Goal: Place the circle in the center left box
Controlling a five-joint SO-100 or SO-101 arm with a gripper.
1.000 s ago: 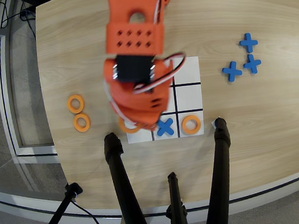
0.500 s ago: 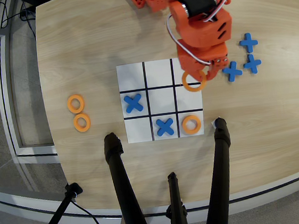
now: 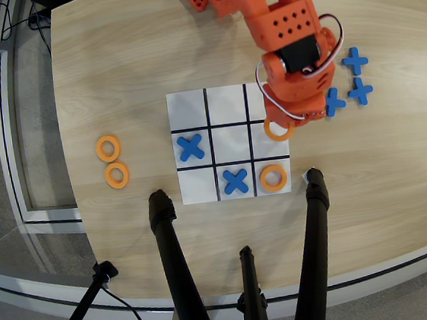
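In the overhead view my orange arm reaches down from the table's far edge. Its gripper is shut on the circle, an orange ring whose upper part is hidden under the fingers. The ring hangs low at the top edge of the center left box, the middle-row cell at the view's right end of the white grid. I cannot tell whether the ring touches the board. The rest of that cell is bare white.
One blue cross lies in the middle row's left cell, another in the bottom middle cell, and an orange ring at bottom right. Two spare rings lie left of the grid, three crosses right. Black tripod legs stand near.
The arm swung from the grid's left side across to the right column carrying the ring, then lowered it from the upper right cell's edge toward the middle-row right cell.
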